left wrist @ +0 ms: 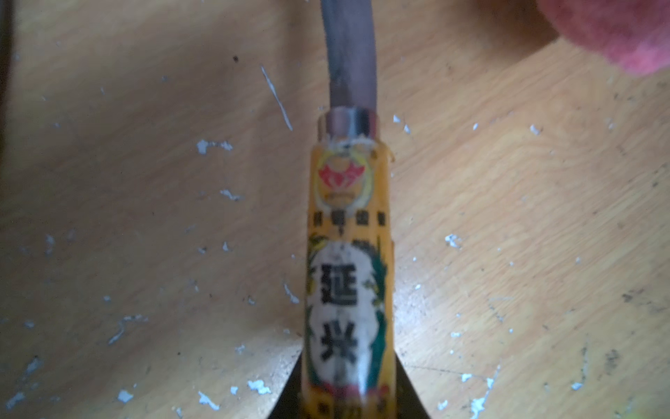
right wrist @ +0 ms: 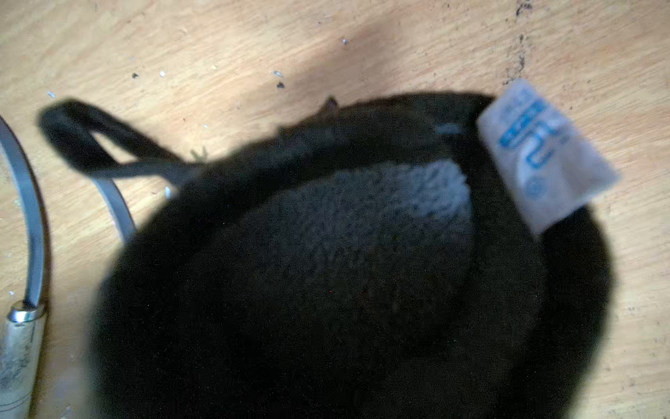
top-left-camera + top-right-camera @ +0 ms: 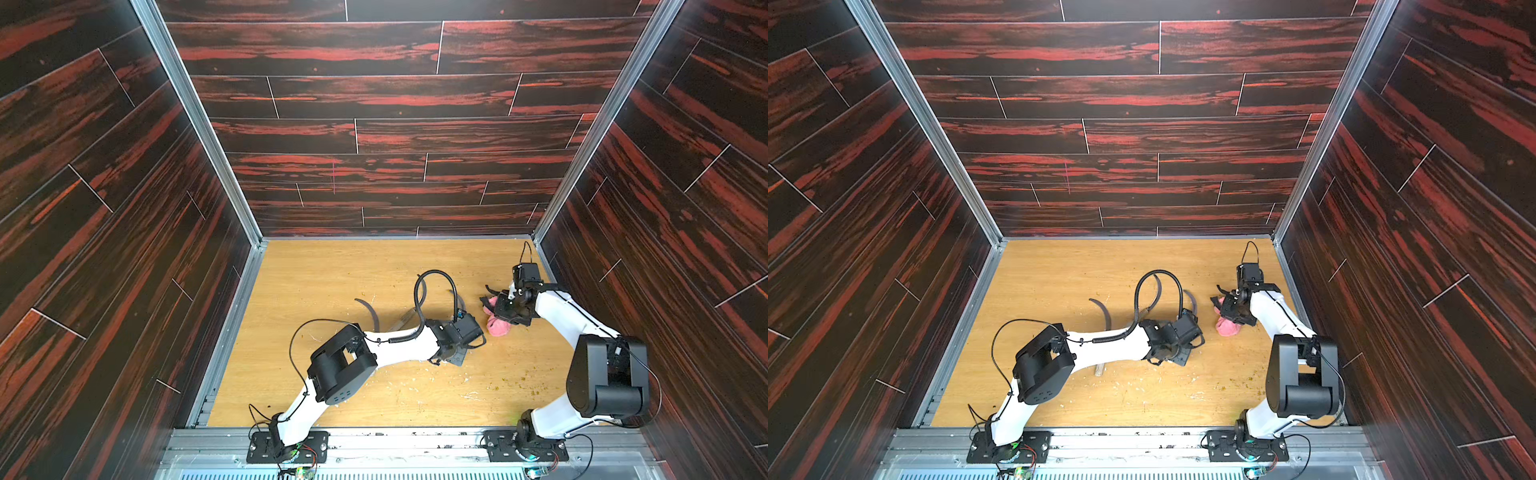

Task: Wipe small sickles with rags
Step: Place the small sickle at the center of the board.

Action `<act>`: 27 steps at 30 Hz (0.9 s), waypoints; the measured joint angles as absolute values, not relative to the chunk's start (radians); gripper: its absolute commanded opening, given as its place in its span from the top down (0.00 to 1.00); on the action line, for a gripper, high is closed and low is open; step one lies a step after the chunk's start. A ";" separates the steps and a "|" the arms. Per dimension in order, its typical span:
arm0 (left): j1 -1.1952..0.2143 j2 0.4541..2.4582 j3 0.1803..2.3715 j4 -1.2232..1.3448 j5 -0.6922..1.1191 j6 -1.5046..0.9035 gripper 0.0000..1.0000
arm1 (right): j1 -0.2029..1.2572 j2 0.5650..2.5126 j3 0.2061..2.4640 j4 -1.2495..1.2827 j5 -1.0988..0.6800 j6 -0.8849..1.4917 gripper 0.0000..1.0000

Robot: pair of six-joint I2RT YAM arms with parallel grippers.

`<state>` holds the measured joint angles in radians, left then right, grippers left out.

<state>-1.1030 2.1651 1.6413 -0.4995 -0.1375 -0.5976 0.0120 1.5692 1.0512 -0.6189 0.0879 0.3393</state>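
The left hand [image 3: 454, 354] is clamped on a small sickle [image 1: 348, 290] by its labelled handle, just 4 o'clock of the middle of the surface [image 3: 316, 274]. The right hand [image 3: 506, 309] grips the bunched pink rag [image 3: 498, 329] at 3 o'clock. A second sickle [image 3: 369, 311] lies at 10 o'clock from the left hand.

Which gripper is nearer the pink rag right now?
Right. The right gripper is clamped on the pink rag; the left gripper sits beside it, apart, gripping a labelled sickle.
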 measured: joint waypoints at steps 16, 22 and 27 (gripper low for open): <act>-1.082 2.220 1.679 -0.535 -0.078 -0.625 0.90 | 0.012 1.569 1.051 -0.619 0.087 0.336 0.90; -1.076 2.239 1.703 -0.557 -0.065 -0.628 0.81 | 0.012 1.612 1.051 -0.604 0.087 0.336 0.86; -1.073 2.241 1.704 -0.561 -0.056 -0.629 0.77 | 0.012 1.646 1.051 -0.597 0.082 0.335 0.85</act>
<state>-1.0729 2.2406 1.7042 -0.5613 -0.0563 -0.6289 0.0120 1.6463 1.0512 -0.5972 0.0818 0.3351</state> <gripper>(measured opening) 0.262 0.148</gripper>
